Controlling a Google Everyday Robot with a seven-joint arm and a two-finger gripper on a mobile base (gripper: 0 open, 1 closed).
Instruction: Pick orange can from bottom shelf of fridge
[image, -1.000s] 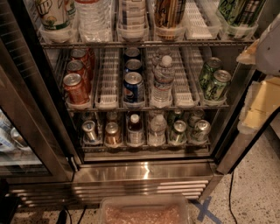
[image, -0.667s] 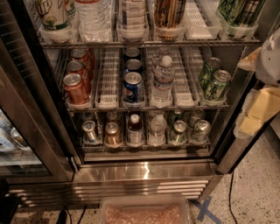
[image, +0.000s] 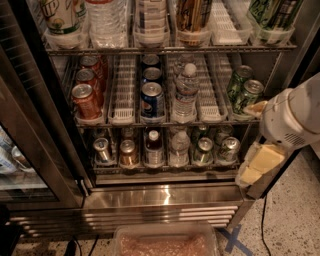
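Gripper (image: 259, 165) lower at the right edge than a second ago; orange can (image: 128, 152) not yet reached.

Left to right: the fridge (image: 160, 197) stands open, its stock unchanged over the last second. On the bottom shelf (image: 165, 168) the silver-grey can (image: 102, 149) sits in the leftmost lane. The orange can is upright just beside it in the second lane, at the front, with a dark bottle (image: 153, 145) to its right. Further right are a water bottle (image: 179, 147) and two green cans (image: 203, 150). At the far right my arm has come down and slightly inward. The gripper now hangs outside the cabinet by the right door frame, about level with the bottom shelf and well apart from the orange can. It is wide open. My read: approach only just begun; it has to cross leftward past four lanes.
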